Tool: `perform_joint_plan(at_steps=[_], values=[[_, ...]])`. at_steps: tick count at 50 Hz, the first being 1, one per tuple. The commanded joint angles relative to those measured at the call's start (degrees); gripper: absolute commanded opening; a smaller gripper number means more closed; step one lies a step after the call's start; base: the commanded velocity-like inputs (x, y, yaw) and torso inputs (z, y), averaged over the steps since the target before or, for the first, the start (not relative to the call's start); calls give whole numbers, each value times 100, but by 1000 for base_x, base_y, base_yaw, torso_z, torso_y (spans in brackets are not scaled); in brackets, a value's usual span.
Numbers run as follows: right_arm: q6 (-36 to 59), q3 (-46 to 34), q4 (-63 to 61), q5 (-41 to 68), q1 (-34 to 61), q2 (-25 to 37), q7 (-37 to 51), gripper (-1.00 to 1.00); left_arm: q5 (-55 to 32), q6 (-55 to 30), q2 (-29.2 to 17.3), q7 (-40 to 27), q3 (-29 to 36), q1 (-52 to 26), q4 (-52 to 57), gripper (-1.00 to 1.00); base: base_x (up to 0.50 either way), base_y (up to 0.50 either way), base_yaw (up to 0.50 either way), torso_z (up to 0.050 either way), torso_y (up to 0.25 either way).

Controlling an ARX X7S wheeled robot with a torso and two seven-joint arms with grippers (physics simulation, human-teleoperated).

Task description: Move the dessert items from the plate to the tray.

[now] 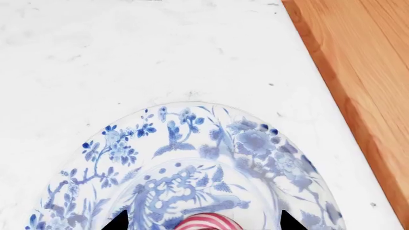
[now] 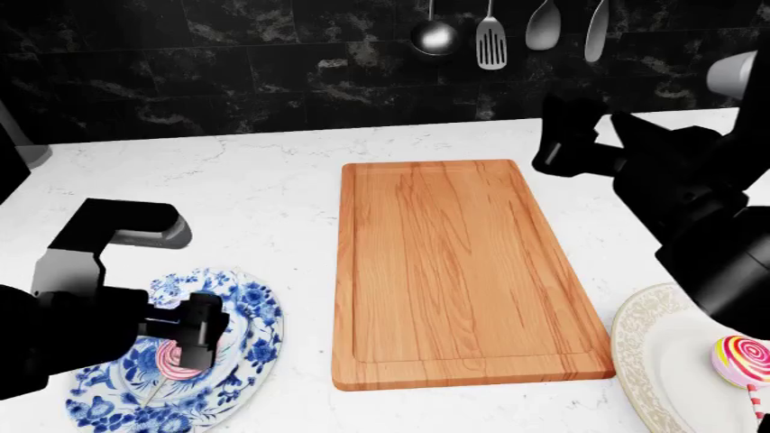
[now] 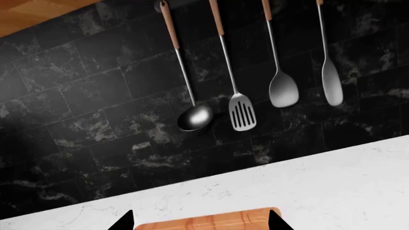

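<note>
The wooden tray [image 2: 463, 271] lay in the middle of the white marble bench [image 2: 277, 180] with nothing on its surface. To its left sat a blue-and-white floral plate [image 2: 247, 311], and on that plate rested the pink-and-white lollipop [image 2: 177, 359].

The left gripper [image 2: 193, 334] hung low over this plate, right at the lollipop. In the left wrist view the two dark fingers [image 1: 118, 221] stood apart on either side of the striped candy [image 1: 206, 223], which sat between them at the picture's edge. Whether they pressed on it could not be told.

The pink, yellow and red lollipop [image 2: 742, 354] lay on a cream plate [image 2: 655, 361] at the bench's right, just beside the tray's near corner.

The right gripper [image 2: 565, 144] was held high above the tray's far right corner, well apart from both sweets. Its wrist camera faced the black tiled wall, where a ladle [image 3: 195, 117], a slotted turner [image 3: 242, 112] and two spatulas hung; its fingers [image 3: 121, 223] stood wide apart around nothing.
</note>
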Motion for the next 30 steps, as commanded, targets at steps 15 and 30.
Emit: perform_joint_plan(at_steps=[15,30], values=[[-348,-178,412,-308,-96,-207,-520,100,-3576,1087,-1289,-1945,2104,-1357,814,100,0,0,0,0,0],[-494,-197,390,-367,-326,-223,-694,100,-2790,613,-1046,-1710,2047,-1349,346,100,0,0,0,0,0]])
